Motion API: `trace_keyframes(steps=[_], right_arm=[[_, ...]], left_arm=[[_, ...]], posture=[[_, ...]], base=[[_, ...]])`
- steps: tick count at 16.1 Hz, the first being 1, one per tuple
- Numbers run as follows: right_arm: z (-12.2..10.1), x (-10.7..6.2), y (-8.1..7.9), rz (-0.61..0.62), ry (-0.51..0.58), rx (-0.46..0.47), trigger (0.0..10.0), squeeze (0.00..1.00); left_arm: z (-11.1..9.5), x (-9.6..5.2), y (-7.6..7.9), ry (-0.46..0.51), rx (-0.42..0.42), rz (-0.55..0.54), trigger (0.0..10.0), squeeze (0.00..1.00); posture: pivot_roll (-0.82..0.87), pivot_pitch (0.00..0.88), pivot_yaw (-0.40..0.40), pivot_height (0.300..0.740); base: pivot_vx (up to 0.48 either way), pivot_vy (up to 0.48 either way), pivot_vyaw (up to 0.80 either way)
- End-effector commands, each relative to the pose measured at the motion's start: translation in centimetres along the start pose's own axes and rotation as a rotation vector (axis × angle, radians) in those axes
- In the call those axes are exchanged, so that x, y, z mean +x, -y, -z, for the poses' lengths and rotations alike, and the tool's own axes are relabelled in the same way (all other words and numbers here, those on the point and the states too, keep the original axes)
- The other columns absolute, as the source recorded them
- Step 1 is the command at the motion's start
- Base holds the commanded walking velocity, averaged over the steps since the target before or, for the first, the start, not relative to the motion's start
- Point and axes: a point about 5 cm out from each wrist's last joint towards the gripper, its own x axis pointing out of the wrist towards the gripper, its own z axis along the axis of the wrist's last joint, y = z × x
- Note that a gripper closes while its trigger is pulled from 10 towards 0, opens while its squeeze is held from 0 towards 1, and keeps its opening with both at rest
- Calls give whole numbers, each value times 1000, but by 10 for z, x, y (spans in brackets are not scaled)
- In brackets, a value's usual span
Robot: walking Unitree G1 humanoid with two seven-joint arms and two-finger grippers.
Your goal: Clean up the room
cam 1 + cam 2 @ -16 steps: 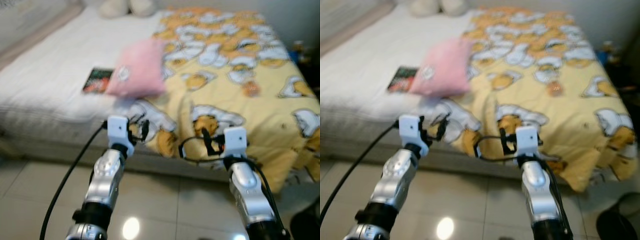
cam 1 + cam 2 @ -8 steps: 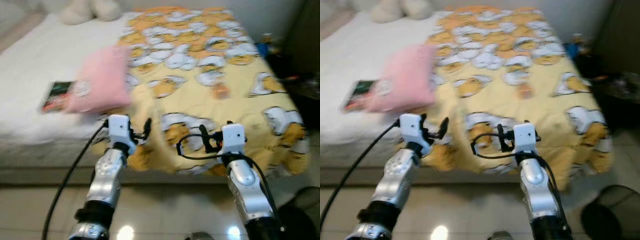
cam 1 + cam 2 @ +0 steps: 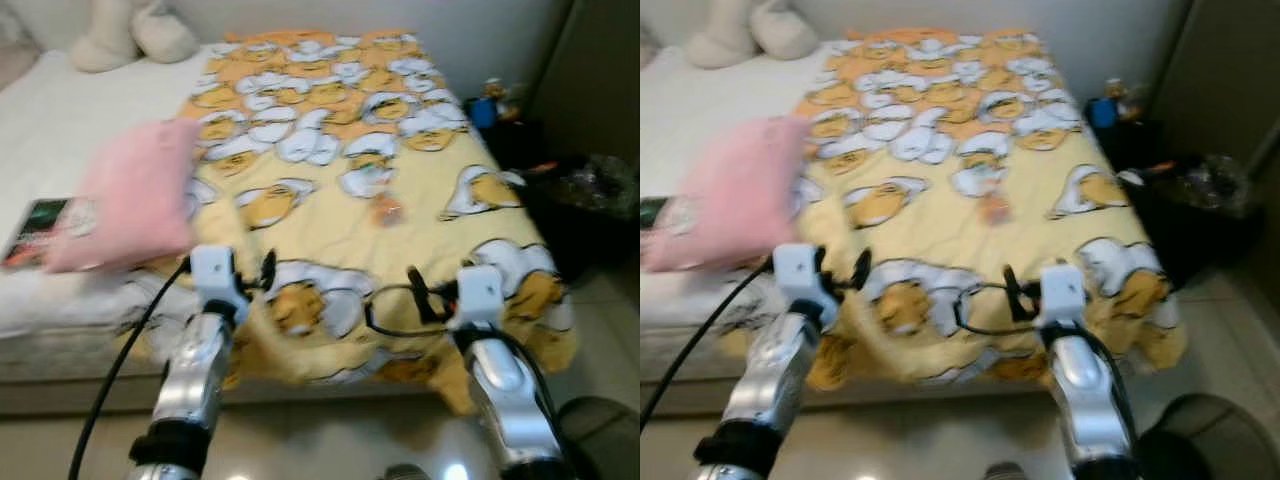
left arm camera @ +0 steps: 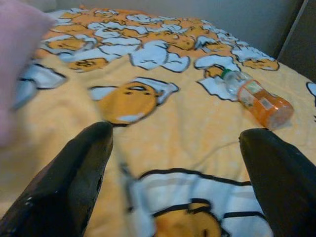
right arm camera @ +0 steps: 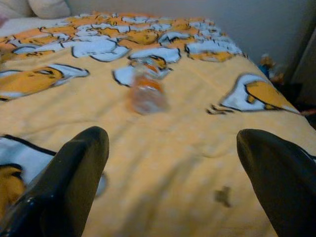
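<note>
A small orange plastic bottle (image 3: pixel 385 208) lies on its side in the middle of the yellow cartoon-print blanket (image 3: pixel 330 130) on the bed. A pink pillow (image 3: pixel 130 205) rests on the white sheet to the left, partly over a dark-covered book (image 3: pixel 40 225). Both arms are held forward at the foot of the bed. My left gripper (image 4: pixel 177 143) is open with nothing between its fingers, and the bottle (image 4: pixel 256 96) lies ahead of it. My right gripper (image 5: pixel 173 143) is open too and points at the bottle (image 5: pixel 145 94) from short of it.
A cream plush toy (image 3: pixel 130 35) sits at the head of the bed. Dark clutter and a crinkled bag (image 3: pixel 590 190) fill the floor right of the bed, with a blue item (image 3: pixel 485 105) by the wall. A dark round object (image 3: pixel 600 440) stands at lower right.
The whole picture has shifted: the camera has swung to the right and closer, so the bed's right side and the clutter beside it came into view. Both arms keep their forward pose.
</note>
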Motion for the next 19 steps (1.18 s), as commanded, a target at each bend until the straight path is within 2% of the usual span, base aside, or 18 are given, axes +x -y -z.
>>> trace_keyframes(steps=[1, 2, 3, 4, 5, 7, 9, 11, 14, 17, 19], right_arm=[[9, -18, 2, -87, -35, 4, 10000, 0], [14, -23, 3, -95, -54, -8, 10000, 0], [14, -23, 3, -93, -55, -15, 10000, 0], [13, -20, 4, -73, -51, -16, 10000, 0], [8, -11, 0, -52, -26, 3, 10000, 0], [0, -3, -5, -57, 5, -1, 10000, 0], [-5, 0, -2, -42, 18, 3, 10000, 0], [-10, 5, 1, -15, 33, 3, 10000, 0], [-22, 14, 2, 3, 77, 13, 10000, 0], [-35, 23, -3, -28, 116, 45, 10000, 0], [-42, 29, -9, -68, 120, 50, 10000, 0]], left_arm=[[21, -24, 4, -86, 97, 165, 10000, 0], [20, -29, 7, -62, 91, 184, 10000, 0], [16, -28, 8, -45, 68, 173, 10000, 0], [7, -19, 11, -7, 72, 146, 10000, 0], [-3, -7, 18, 32, 37, 119, 10000, 0], [-5, -6, 24, 43, 38, 135, 10000, 0], [-4, -5, 23, 31, 68, 130, 10000, 0], [-14, 2, 21, 67, 53, 109, 10000, 0], [-34, 10, 15, 135, 54, 47, 10000, 0], [-40, 10, 15, 156, 75, 13, 10000, 0], [-36, 9, 16, 142, 55, -5, 10000, 0]], posture=[[-199, 0, 71, 740], [-193, 0, 69, 740], [-190, 0, 65, 740], [-190, 0, 63, 740], [-192, 0, 59, 740], [-195, 0, 58, 740], [-200, 0, 65, 740], [-202, 0, 72, 740], [-204, 0, 79, 740], [-203, 0, 83, 740], [-198, 0, 82, 740]], base=[[0, 0, 0], [0, 0, 0], [0, 0, 0], [0, -296, 0], [0, -454, 0], [0, -442, 0], [0, -208, 0], [0, 0, 0], [480, 0, 0], [480, 0, 0], [480, 0, 0]])
